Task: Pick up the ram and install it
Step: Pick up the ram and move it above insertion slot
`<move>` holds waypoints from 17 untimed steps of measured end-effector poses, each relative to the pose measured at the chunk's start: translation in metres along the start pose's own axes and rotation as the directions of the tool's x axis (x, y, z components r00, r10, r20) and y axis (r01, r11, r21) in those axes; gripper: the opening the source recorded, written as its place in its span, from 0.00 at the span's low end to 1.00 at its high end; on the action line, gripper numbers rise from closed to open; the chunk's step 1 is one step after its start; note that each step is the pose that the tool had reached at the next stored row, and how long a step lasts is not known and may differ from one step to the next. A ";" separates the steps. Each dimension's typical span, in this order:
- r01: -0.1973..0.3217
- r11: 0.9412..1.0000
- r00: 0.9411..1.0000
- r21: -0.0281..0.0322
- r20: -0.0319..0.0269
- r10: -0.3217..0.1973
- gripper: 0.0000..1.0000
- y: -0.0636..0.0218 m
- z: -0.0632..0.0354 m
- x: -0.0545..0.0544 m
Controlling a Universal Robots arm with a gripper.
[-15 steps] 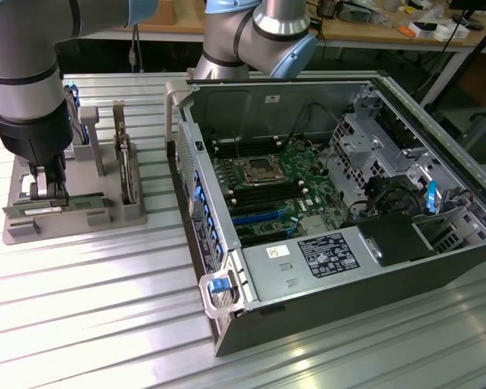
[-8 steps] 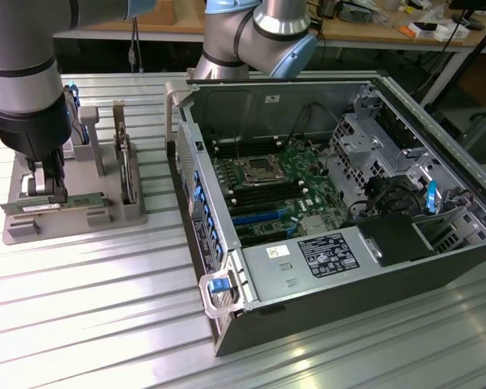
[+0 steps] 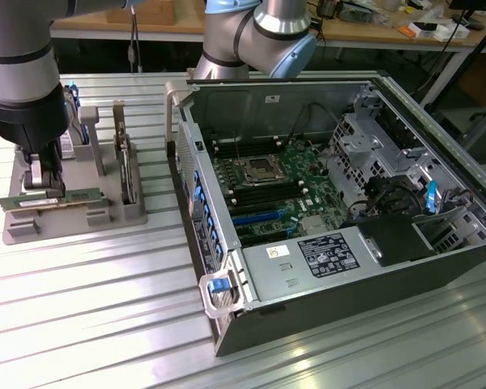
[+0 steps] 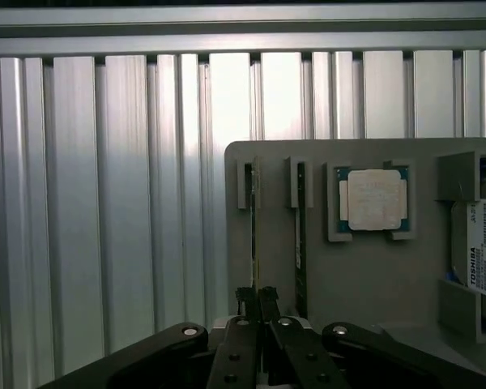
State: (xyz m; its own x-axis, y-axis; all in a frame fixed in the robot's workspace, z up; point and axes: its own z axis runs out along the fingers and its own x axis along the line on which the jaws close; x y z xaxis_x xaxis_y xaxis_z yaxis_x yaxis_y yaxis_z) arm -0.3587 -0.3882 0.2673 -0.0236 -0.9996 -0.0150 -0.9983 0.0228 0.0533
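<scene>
Underneath everything, a ribbed aluminium table (image 3: 81, 324). On the exterior view's right, across most of that side, an open computer case (image 3: 308, 320), lid off, inside facing up. On the exterior view's left, the grey robot arm (image 3: 24, 73), reaching down over the far-left part of the table. Inside the case, a green motherboard (image 3: 279, 182) with a metal-framed processor socket (image 3: 257, 168) and rows of black and blue memory slots (image 3: 255, 212) just on its near side. Along the near wall of the case, a silver power supply (image 3: 308, 259) with a black label. Left of the case and apart from it, a grey fixture (image 3: 32, 228) with upright holders. On edge in the fixture's right-hand holder, a hard drive (image 3: 125, 166), its white label plain from the wrist camera (image 4: 484, 251). Straight down above the fixture's near-left holder, the gripper (image 3: 44, 180), pinched almost fully together on the top edge of the ram (image 3: 73, 197). Long, thin and green, on its long edge, lengthwise left to right, lifted out of that holder, white label on the near face, well apart from the case. From the wrist camera, the ram (image 4: 253, 227) edge-on, running away from the two black fingertips (image 4: 245, 301), one clamped on each side. Just beside it, a second narrow slot (image 4: 300, 235), dark, contents impossible to tell. Between that slot and the hard drive, the square silver CPU (image 4: 374, 198), flat in its own recess.
</scene>
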 end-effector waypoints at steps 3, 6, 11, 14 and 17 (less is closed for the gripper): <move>0.000 1.000 1.000 0.000 0.000 0.000 0.12 0.0002 -0.0034 0.000; 0.000 1.000 1.000 0.000 0.000 0.000 0.12 0.0003 -0.0065 0.000; 0.000 1.000 1.000 0.000 0.000 0.000 0.12 0.0009 -0.0167 0.000; 0.000 1.000 1.000 0.000 0.000 0.000 0.12 0.0011 -0.0208 0.000; 0.000 1.000 1.000 0.000 0.000 0.000 0.12 0.0013 -0.0255 0.000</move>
State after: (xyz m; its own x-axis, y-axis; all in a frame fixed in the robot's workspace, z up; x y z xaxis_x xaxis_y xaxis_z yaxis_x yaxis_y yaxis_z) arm -0.3587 -0.3882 0.2928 -0.0237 -0.9996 -0.0150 -0.9983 0.0228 0.0532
